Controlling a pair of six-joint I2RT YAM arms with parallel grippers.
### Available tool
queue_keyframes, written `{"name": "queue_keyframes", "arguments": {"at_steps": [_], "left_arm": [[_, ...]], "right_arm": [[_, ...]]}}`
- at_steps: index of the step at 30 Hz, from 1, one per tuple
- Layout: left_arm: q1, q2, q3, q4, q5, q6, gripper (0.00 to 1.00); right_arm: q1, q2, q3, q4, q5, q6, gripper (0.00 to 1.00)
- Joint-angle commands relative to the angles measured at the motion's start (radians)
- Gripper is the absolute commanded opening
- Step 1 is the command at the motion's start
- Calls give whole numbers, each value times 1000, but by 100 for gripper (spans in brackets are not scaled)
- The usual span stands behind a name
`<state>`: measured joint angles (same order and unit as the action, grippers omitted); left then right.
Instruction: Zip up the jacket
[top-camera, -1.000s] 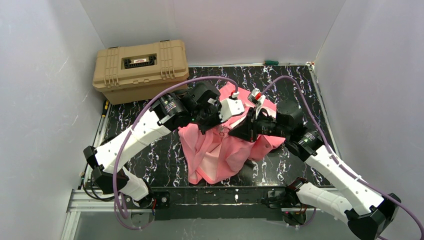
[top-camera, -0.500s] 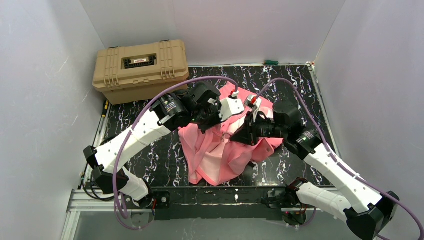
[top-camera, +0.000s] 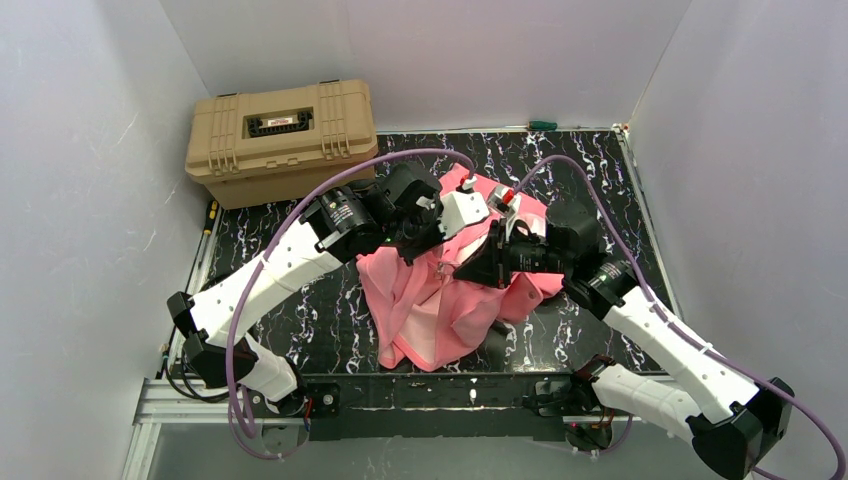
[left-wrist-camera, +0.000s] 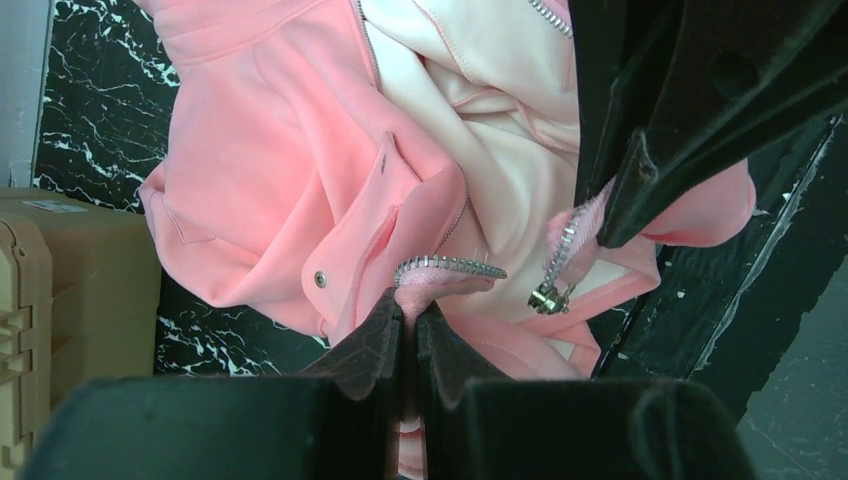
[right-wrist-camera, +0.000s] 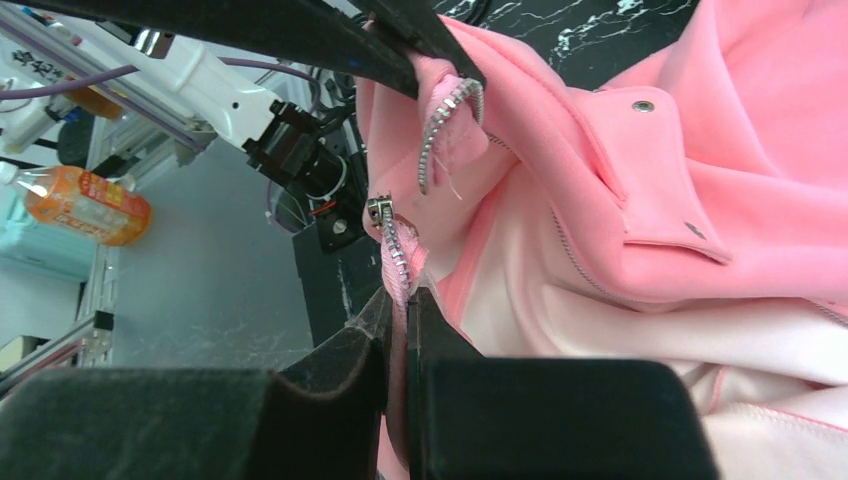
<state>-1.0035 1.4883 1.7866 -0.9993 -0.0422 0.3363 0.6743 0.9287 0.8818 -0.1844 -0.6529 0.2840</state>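
Left wrist: the left tool (left-wrist-camera: 407, 310) is pinched shut on one zipper edge (left-wrist-camera: 450, 266) of the jacket (left-wrist-camera: 260, 180). The right tool (left-wrist-camera: 603, 222), just beyond it, grips the other edge.

Right wrist: the right tool's jaws are clamped on that edge just below the slider (right-wrist-camera: 379, 210).

Top: the jacket is bunched on the surface (top-camera: 300, 330) beneath both tools.

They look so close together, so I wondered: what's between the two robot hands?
In the left wrist view, only jacket: between the left hand and right hand lie its two unjoined zipper ends, with pale lining behind.

Tan case (top-camera: 283, 140) blocks far left; jacket (top-camera: 430, 300) fills centre.
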Motion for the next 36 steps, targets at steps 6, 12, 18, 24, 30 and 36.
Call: {"name": "queue_keyframes", "arguments": {"at_steps": [6,12,18,24,30,36], "left_arm": [[-3,-52,-42,7,-24,-37,0],[-4,-84,-65,-11,41,-23,0],[-4,-91,-39,-19,117,-19,0],[-5,-113,-25,-18,267,-9,0],[-5,-116,-33,-24,280,2,0],[-4,-131,-46,-30,271,11,0]], "right_arm": [[-2,-55,-23,151,-73,55,1],[-2,-24,-29,187,55,87,1],[-2,-4,-21,102,108,55,1],[-2,-14,-18,67,138,34,1],[-2,-31,-22,60,137,29,1],[-2,-82,0,-37,109,-29,1]]}}
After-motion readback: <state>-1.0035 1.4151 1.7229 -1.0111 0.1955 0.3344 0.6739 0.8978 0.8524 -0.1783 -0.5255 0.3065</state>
